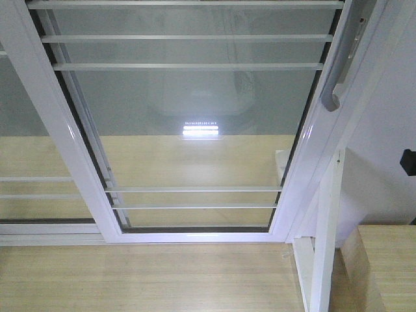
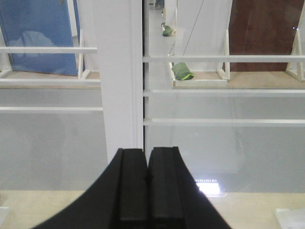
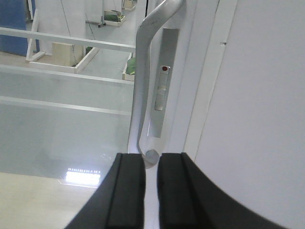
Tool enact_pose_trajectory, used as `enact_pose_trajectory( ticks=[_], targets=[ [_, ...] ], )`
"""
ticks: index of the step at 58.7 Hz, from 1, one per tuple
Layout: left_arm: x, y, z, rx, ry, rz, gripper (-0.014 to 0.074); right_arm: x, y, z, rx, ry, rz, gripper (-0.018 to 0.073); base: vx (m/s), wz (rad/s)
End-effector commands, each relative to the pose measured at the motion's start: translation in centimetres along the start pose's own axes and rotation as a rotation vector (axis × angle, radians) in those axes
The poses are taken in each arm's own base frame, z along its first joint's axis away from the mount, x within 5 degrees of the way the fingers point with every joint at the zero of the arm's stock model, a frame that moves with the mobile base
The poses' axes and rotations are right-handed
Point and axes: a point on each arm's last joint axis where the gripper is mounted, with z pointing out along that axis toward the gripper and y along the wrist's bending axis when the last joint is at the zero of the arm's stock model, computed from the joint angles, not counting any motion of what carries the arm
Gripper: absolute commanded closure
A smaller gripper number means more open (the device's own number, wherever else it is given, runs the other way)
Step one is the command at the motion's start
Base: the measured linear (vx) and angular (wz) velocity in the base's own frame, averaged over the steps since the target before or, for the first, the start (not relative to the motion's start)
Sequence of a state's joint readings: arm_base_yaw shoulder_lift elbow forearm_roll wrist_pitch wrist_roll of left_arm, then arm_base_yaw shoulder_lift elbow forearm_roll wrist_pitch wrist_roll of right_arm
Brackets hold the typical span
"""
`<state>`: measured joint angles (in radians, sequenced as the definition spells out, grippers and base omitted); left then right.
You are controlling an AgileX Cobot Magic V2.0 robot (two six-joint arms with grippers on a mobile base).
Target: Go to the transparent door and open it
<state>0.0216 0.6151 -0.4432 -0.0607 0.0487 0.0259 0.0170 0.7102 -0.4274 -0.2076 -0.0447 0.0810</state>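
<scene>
Silver-grey handle [image 3: 141,71] on transparent door [image 1: 195,104]; right gripper [image 3: 151,158] jaws slightly apart, left gripper [image 2: 147,152] jaws together, both empty.

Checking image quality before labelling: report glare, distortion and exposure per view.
Exterior front view: a lamp reflection glares on the transparent door, whose frame looks slanted. Left wrist view: similar glare low on the glass; the left gripper is dark, featureless. Right wrist view: the handle is sharp, glare lower left, the right gripper underexposed.
</scene>
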Motion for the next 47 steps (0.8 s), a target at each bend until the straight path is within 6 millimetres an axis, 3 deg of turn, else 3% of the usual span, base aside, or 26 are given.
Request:
enact_pose_trajectory(
  ticks=[1, 10, 24, 47],
  targets=[
    [-1.6, -0.1, 0.3, 0.004, -0.093, -0.015, 0.05, -1.8, 0.0, 0.9, -0.011, -0.126, -0.005, 0.0207, 0.0, 0.0],
    [-1.1, -0.1, 1.3, 0.002, -0.049, -0.016, 0.0333, -1.3, 0.3, 3.1, -0.037, -0.144, -0.002, 0.0104, 0.0, 0.0],
    [-1.0, -0.1, 1.6, 0.001, -0.036, -0.017, 0.0092, -0.3, 0.6, 7.3, -0.07, -0.116, 0.001, 0.0103, 0.0, 0.0],
    [-0.9, -0.1, 1.6, 0.001, -0.035, -0.017, 0.0062, -1.8, 0.5, 17.0, -0.088, -0.133, 0.011, 0.0103, 0.0, 0.0]
  ],
)
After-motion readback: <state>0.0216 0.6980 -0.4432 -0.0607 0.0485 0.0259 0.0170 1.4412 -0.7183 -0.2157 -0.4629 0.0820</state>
